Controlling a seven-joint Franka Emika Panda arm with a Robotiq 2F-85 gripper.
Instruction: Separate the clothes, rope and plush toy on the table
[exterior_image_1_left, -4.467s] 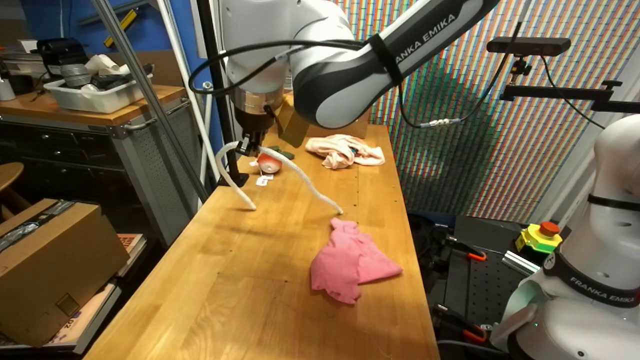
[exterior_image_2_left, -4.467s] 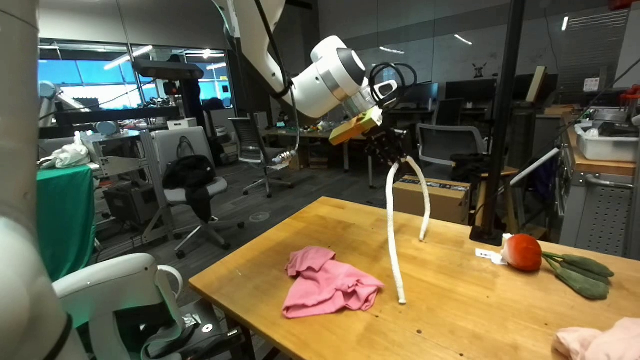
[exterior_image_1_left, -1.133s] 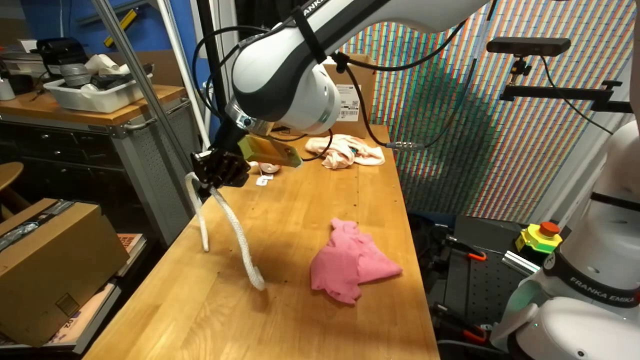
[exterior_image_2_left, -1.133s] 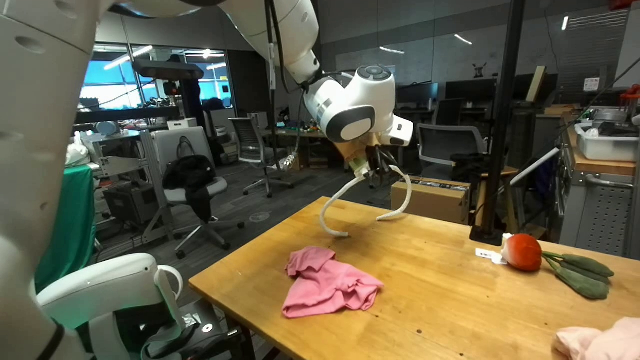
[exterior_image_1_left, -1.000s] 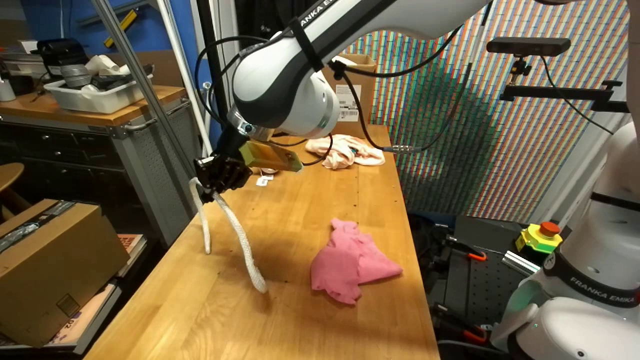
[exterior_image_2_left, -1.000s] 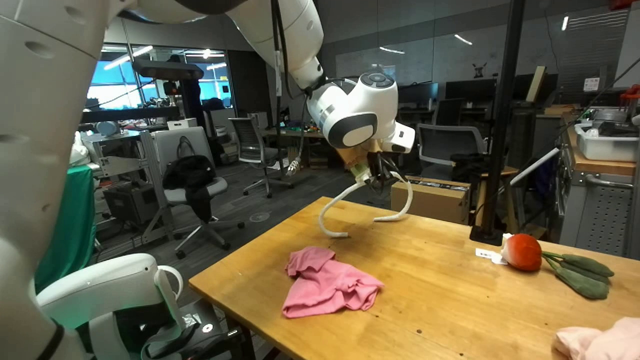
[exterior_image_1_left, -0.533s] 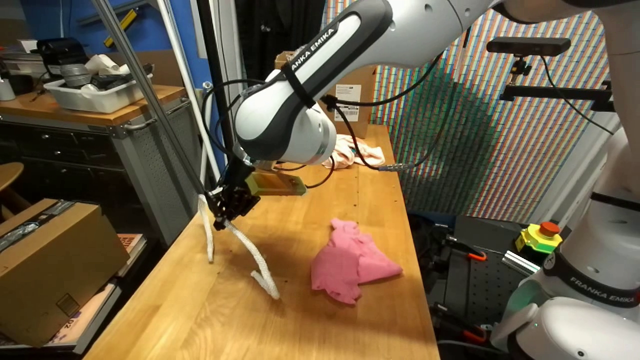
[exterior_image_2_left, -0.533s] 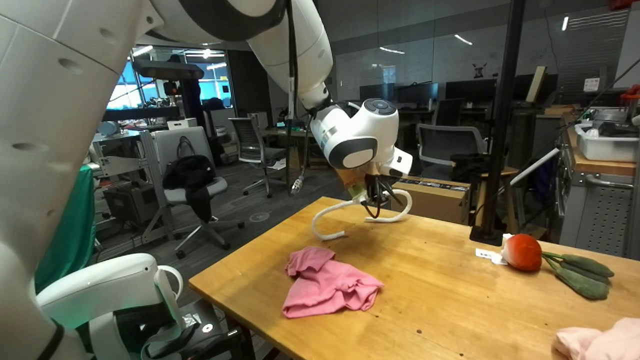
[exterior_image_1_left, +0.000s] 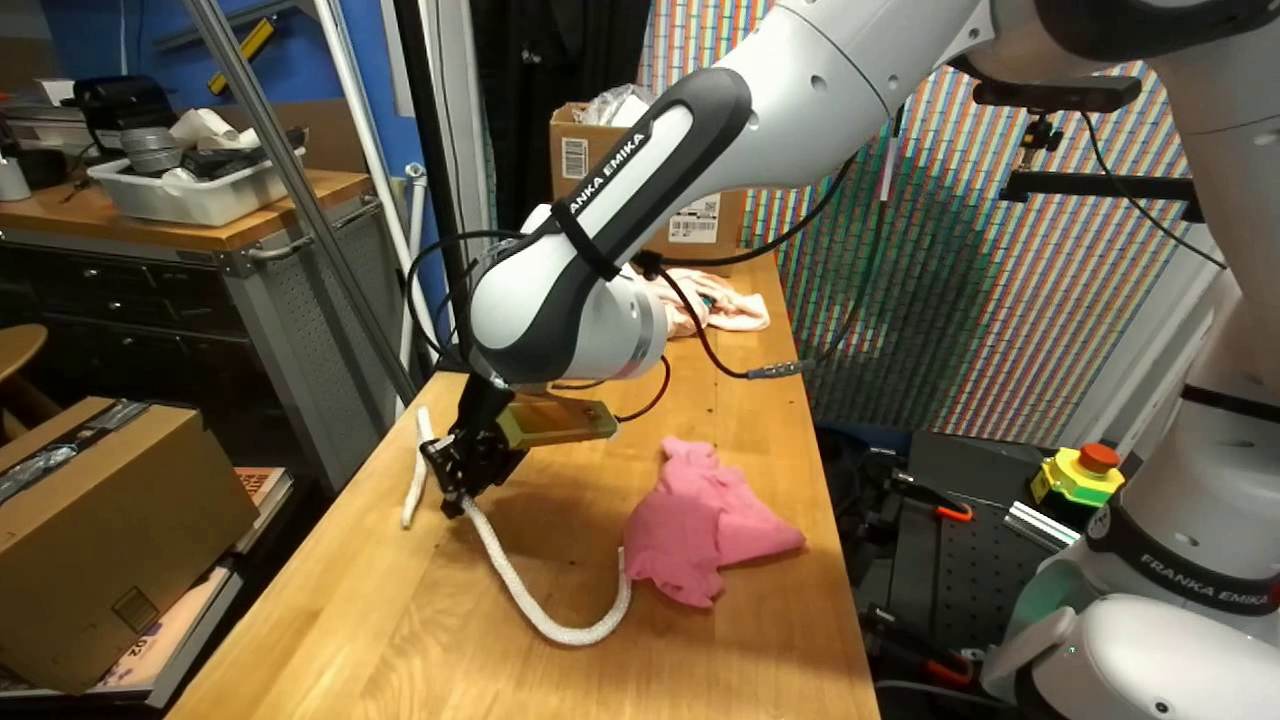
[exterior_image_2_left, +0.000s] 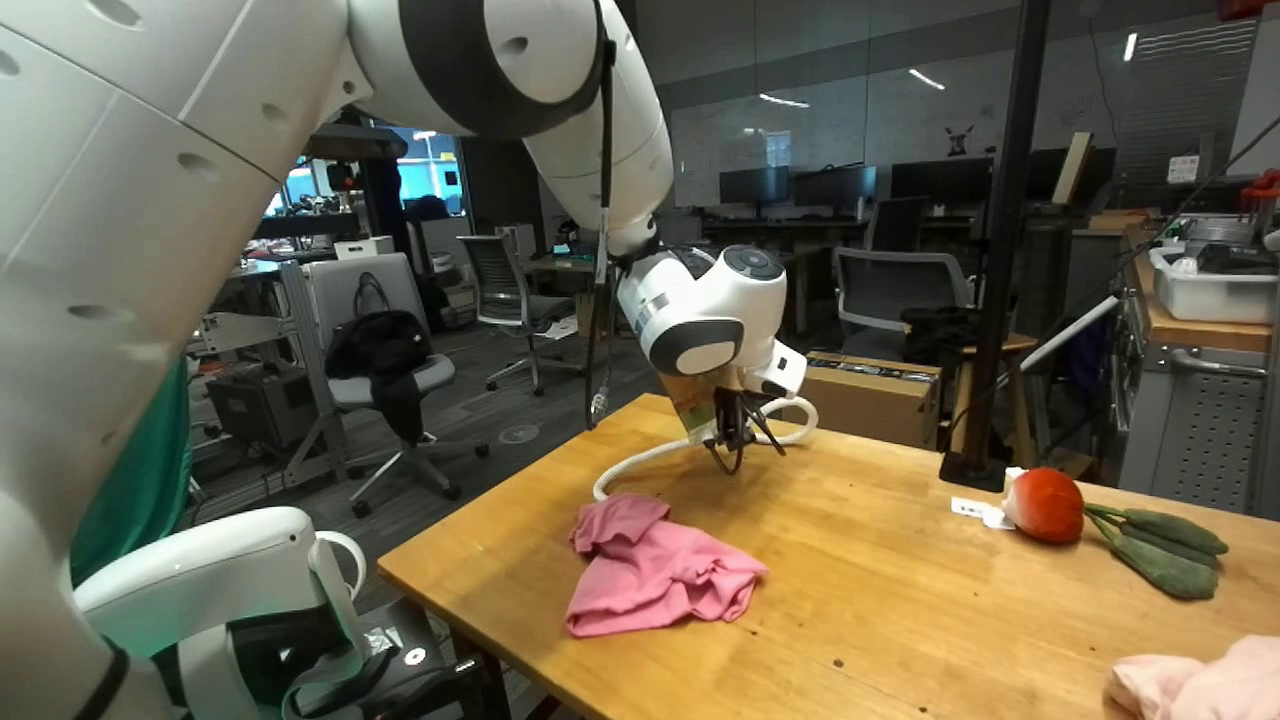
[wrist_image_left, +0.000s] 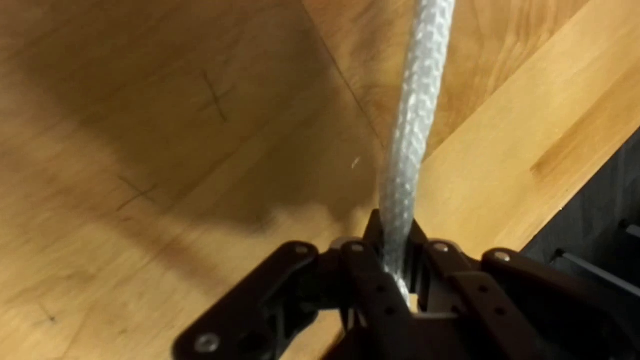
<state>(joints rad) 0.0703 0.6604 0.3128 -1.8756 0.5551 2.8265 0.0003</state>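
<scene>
Office chairs (exterior_image_2_left: 497, 280) standing beyond the wooden table (exterior_image_1_left: 400, 640), our gripper (wrist_image_left: 397, 227) is clenching the cream rope (exterior_image_1_left: 572, 636) above it, its long axis bowing, one end curving toward the pink garment (exterior_image_1_left: 690, 525)

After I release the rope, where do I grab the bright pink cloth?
Probably by the crumpled fold of the bright pink cloth, pinched from straight above: creases seem to stand up there, while the rest spreads low on the table. It also avoids the rope, with one end by another edge.
</scene>
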